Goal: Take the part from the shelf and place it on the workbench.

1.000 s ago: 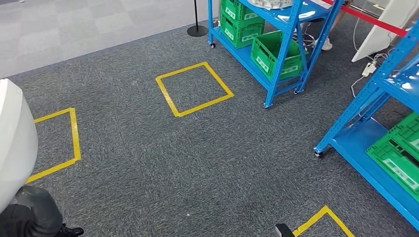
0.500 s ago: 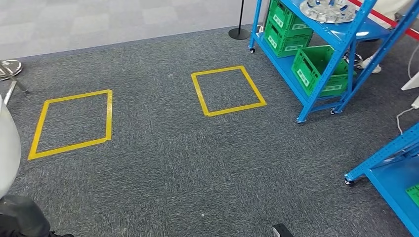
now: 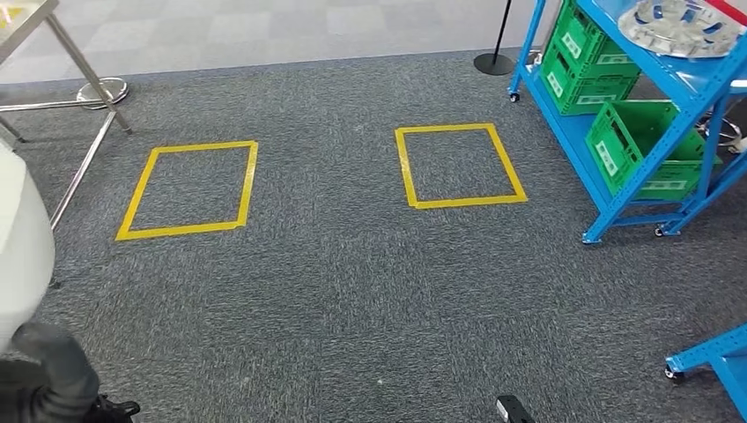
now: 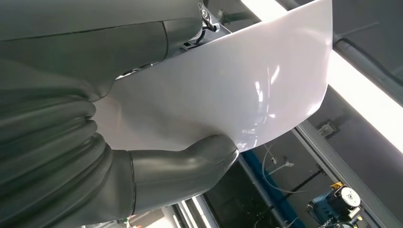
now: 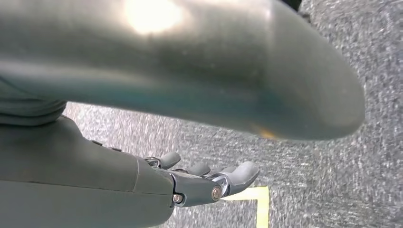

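The left hand (image 4: 157, 175) grips a glossy white part (image 4: 228, 90), its thumb pressed to the panel's edge; in the head view the part (image 3: 22, 247) sits at the floor's left edge. The right hand (image 5: 190, 185) hangs empty, fingers loosely spread over the grey carpet (image 3: 352, 300). A blue shelf (image 3: 617, 132) with green crates (image 3: 647, 150) stands at the far right corner.

I see dark grey carpet (image 3: 352, 291) across most of the floor, meeting paler grey tiles (image 3: 264, 26) at the far edge. Two yellow tape squares (image 3: 187, 189) (image 3: 459, 165) are marked on the carpet, well apart. At far left stand metal legs of a frame (image 3: 84, 62). A black stanchion base (image 3: 493, 63) sits near a blue shelf rack (image 3: 608, 189) holding green crates (image 3: 647, 145).
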Action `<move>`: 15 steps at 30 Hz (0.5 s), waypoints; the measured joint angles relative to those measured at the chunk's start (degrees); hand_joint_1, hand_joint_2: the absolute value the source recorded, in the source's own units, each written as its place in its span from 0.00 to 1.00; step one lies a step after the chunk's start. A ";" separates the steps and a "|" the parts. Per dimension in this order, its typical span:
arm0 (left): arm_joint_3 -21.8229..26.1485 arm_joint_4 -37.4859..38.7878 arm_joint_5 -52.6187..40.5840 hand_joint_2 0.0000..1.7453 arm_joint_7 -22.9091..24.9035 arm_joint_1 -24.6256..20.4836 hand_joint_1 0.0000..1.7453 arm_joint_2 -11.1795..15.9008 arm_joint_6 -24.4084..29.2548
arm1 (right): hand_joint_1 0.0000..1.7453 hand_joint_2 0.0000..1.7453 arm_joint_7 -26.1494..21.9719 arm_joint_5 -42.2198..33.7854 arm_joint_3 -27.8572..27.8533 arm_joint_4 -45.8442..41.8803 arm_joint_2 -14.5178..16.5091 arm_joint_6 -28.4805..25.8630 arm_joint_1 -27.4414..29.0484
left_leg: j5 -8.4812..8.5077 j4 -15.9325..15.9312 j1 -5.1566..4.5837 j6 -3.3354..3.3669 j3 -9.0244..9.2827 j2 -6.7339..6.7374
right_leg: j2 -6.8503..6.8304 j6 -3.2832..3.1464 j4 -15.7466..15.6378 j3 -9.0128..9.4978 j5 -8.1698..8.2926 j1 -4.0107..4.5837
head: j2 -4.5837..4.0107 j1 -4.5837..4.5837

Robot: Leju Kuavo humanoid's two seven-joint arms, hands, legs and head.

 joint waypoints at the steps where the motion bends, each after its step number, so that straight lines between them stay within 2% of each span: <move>1: -0.25 0.90 0.00 1.00 -0.02 -0.72 1.00 -0.23 -0.02 | 0.00 0.00 0.12 -0.34 -0.41 0.00 0.14 -0.17 -0.01 | 1.20 -3.64 -0.15 0.29 2.03 1.15 | -0.61 0.27 0.06 0.15 -0.19 0.10 | 0.00 0.03; 2: -0.38 1.64 -0.01 1.00 -0.02 -1.33 1.00 -0.42 -0.03 | 0.00 0.00 0.13 -0.46 -0.74 0.00 0.22 -0.32 -0.03 | 1.78 -5.99 -0.30 0.64 3.30 1.94 | -1.10 0.57 0.11 0.30 -0.33 0.20 | 0.00 0.07; 3: -0.44 2.22 -0.04 1.00 0.00 -1.79 1.00 -0.58 -0.04 | 0.00 0.00 0.13 -0.44 -0.99 0.00 0.28 -0.39 -0.09 | 1.81 -6.93 -0.51 1.02 3.76 2.24 | -1.54 0.89 0.12 0.42 -0.43 0.29 | 0.00 0.10; 5: -0.44 2.87 -0.20 1.00 -0.01 -2.32 1.00 -0.75 -0.04 | 0.00 0.00 0.10 -0.12 -1.33 0.00 0.42 -0.27 -0.32 | 1.96 -7.13 -0.75 1.76 3.66 0.94 | -2.52 1.60 -0.06 0.86 -0.52 0.23 | 0.00 0.10; 6: -0.43 2.94 -0.29 1.00 -0.01 -2.40 1.00 -0.77 -0.04 | 0.00 0.00 0.08 0.10 -1.41 0.00 0.49 -0.12 -0.45 | 2.10 -7.40 -0.70 2.12 3.81 0.33 | -2.26 1.99 0.08 1.03 -0.80 0.08 | 0.00 0.13; 8: -0.38 2.91 -0.52 1.00 -0.03 -2.53 1.00 -0.83 -0.02 | 0.00 0.00 0.03 0.55 -1.46 0.00 0.55 0.25 -0.61 | 2.46 -7.91 -0.36 2.85 4.20 -0.99 | 0.72 2.63 3.40 -0.23 -3.01 -0.20 | 0.00 0.31; 9: -0.35 2.91 -0.63 1.00 -0.03 -2.51 1.00 -0.87 -0.01 | 0.00 0.00 0.02 0.72 -1.46 0.00 0.54 0.36 -0.58 | 2.59 -7.98 -0.24 3.08 4.20 -1.67 | 2.72 2.79 6.88 -1.94 -4.73 -0.30 | 0.00 0.47; 10: -0.32 2.92 -0.73 1.00 -0.03 -2.46 1.00 -0.91 0.01 | 0.00 0.00 0.03 0.87 -1.46 0.00 0.50 0.40 -0.49 | 2.67 -7.95 -0.20 3.23 4.08 -2.44 | 4.09 2.87 11.02 -4.14 -6.45 -0.28 | 0.00 0.59; 11: -0.28 2.95 -0.78 1.00 -0.03 -2.32 1.00 -0.93 0.01 | 0.00 0.00 0.04 0.99 -1.46 0.00 0.46 0.37 -0.34 | 2.70 -7.90 -0.21 3.29 3.97 -3.28 | 4.63 2.88 14.48 -6.11 -7.45 -0.24 | 0.00 0.71; 12: -0.22 2.96 -0.79 1.00 -0.03 -2.16 1.00 -0.93 0.01 | 0.00 0.00 0.05 1.09 -1.46 0.00 0.43 0.36 -0.19 | 2.72 -7.82 -0.22 3.31 3.90 -4.18 | 4.84 2.84 16.19 -7.33 -7.33 -0.20 | 0.00 0.75; 13: -0.16 2.97 -0.79 1.00 -0.03 -2.03 1.00 -0.93 0.01 | 0.00 0.00 0.04 1.17 -1.46 0.00 0.41 0.34 -0.10 | 2.71 -7.69 -0.21 3.29 3.88 -5.10 | 4.99 2.75 15.61 -7.46 -6.03 -0.19 | 0.00 0.76; 14: -0.10 2.97 -0.79 1.00 -0.03 -1.94 1.00 -0.93 0.01 | 0.00 0.00 0.04 1.21 -1.46 0.00 0.41 0.34 -0.08 | 2.69 -7.53 -0.19 3.23 3.87 -6.00 | 5.34 2.64 12.63 -6.40 -3.79 -0.24 | 0.00 0.79; 15: -0.05 2.97 -0.75 1.00 -0.03 -1.88 1.00 -0.93 0.01 | 0.00 0.00 0.06 1.22 -1.46 0.00 0.40 0.33 -0.11 | 2.66 -7.35 -0.14 3.11 3.85 -6.83 | 6.32 2.52 8.39 -4.69 -1.51 -0.36 | 0.00 0.80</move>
